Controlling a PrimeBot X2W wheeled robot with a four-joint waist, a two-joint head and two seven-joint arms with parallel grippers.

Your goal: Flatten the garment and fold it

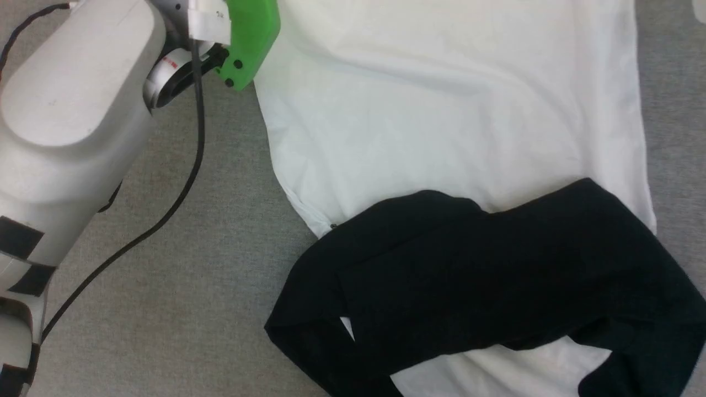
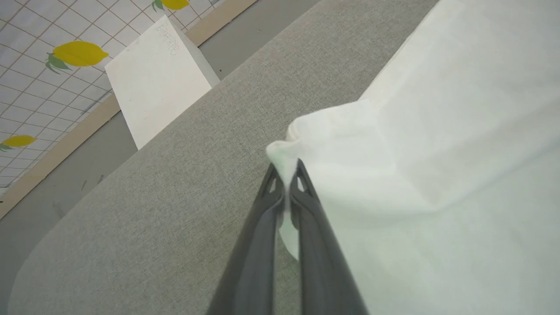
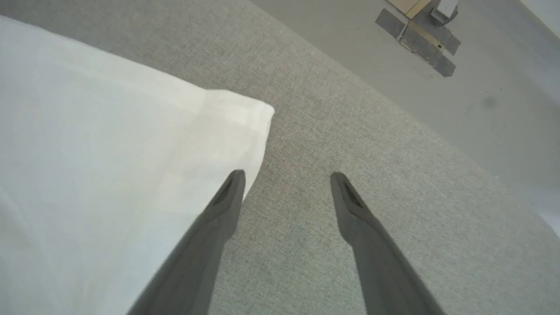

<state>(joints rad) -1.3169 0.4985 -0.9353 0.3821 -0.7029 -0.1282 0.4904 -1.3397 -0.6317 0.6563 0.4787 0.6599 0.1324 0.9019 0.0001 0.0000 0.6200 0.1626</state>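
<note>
Left claw (image 2: 285, 169) clamping white corner of garment (image 2: 437, 175); right claw (image 3: 284, 176) gaping beside another corner, grey bench (image 3: 350, 131) stretching beyond edge.

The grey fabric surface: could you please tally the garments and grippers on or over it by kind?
Soft white garment with black sleeves: 1
Grippers with dark fingers: 2 (left gripper, right gripper)
Total: 3

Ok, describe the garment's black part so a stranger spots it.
On the grey surface lies the garment, mostly a broad white sheet. At the head view's lower edge, the black part lies across the white: the one dark, rumpled stretch on it.
</note>
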